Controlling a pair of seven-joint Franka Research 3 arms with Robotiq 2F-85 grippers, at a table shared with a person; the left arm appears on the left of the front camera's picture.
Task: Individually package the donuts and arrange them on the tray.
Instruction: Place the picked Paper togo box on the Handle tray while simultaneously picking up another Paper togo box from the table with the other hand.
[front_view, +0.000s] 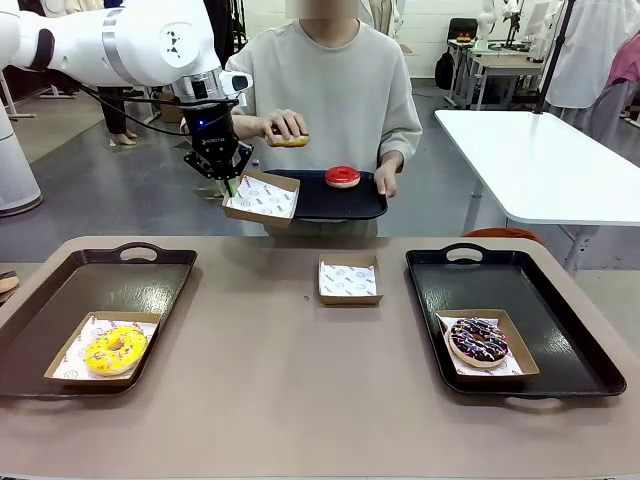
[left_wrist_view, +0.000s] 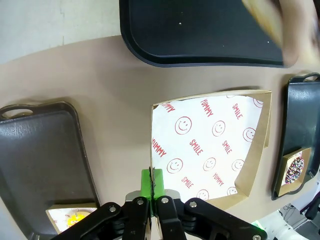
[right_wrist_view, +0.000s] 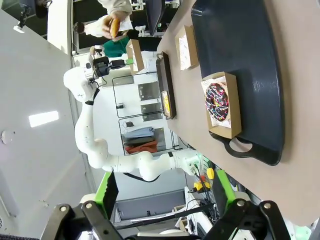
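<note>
Left tool (front_view: 229, 187) pinched an empty paper-lined box (front_view: 262, 197) beside the person's tray (front_view: 305, 208) bearing the red donut (front_view: 342, 176); right tool (right_wrist_view: 162, 209) stood spread.

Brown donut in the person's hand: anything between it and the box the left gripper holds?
Nothing visible. The donut is held near the open, empty box; the left gripper pinches only its edge.

- held box (front_view: 262, 196): at the tips of the left gripper (front_view: 232, 187).
- middle box (front_view: 349, 279): below, right of it, on the brown table (front_view: 300, 380).
- white table (front_view: 545, 160): far right.
</note>
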